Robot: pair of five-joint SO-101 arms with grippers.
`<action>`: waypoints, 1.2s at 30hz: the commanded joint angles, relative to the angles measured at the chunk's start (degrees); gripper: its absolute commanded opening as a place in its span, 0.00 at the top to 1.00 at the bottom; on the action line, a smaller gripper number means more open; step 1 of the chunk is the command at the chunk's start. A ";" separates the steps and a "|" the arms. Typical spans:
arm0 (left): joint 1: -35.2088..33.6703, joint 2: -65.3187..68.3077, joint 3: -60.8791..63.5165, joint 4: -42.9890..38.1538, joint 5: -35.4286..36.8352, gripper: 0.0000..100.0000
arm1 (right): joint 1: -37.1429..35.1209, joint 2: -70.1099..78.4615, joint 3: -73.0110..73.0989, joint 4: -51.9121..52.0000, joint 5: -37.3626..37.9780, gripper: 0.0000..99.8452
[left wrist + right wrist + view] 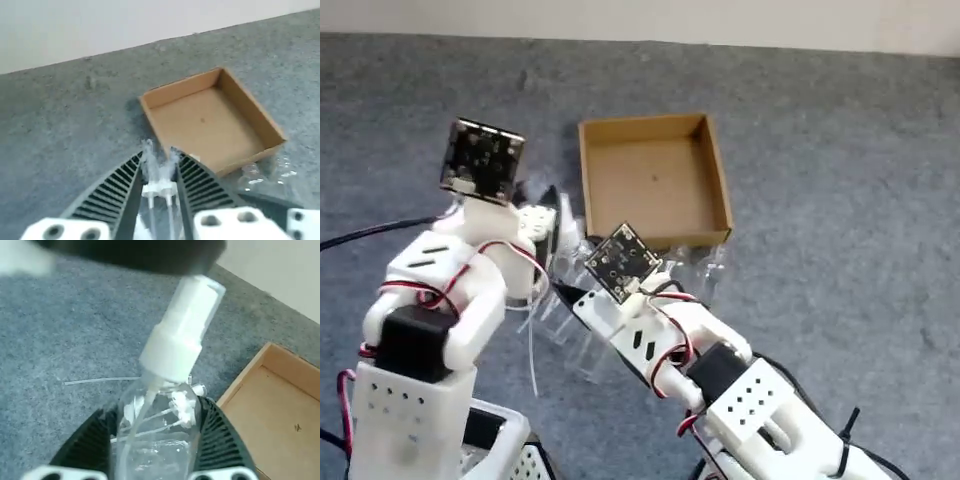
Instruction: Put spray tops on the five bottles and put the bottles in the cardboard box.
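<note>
The open cardboard box (655, 180) lies on the grey carpet with nothing in it. My right gripper (157, 412) is shut on a clear bottle (155, 440), held upright. A white spray top (180, 340) sits tilted at the bottle's neck, its thin tube reaching down inside. My left gripper (157, 157) is shut just above that spray top (160, 189); its dark fingers (135, 252) show over the top in the right wrist view. The two grippers meet just in front of the box's near left corner (565, 255).
More clear bottles (705, 262) lie along the box's near wall, with others (570, 335) on the carpet between the arms. A loose thin tube (532, 350) lies by the left arm. Open carpet stretches to the right of the box and behind it.
</note>
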 commanded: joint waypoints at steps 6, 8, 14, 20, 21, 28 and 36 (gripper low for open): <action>-9.80 -11.65 0.13 1.23 -0.62 0.95 | 8.31 -0.84 -1.89 -0.22 0.18 1.00; -10.51 -15.25 5.49 0.97 -0.62 0.95 | 10.07 -0.75 -5.23 -0.04 0.18 1.00; -10.33 -19.30 22.73 -7.12 -0.62 0.86 | 11.30 6.55 -17.01 2.95 0.09 1.00; -7.43 -19.74 29.05 -9.76 -0.44 0.83 | 11.30 22.73 -32.84 4.44 -1.76 1.00; -6.20 -19.74 29.14 -9.76 -0.44 0.83 | 11.38 25.27 -35.12 4.53 -2.55 1.00; -1.45 -19.65 29.49 -9.93 -0.35 0.83 | 10.77 38.81 -46.20 7.87 -7.21 1.00; -2.95 -19.21 37.93 -22.15 -0.70 0.83 | 8.04 32.31 -49.01 20.00 -8.26 1.00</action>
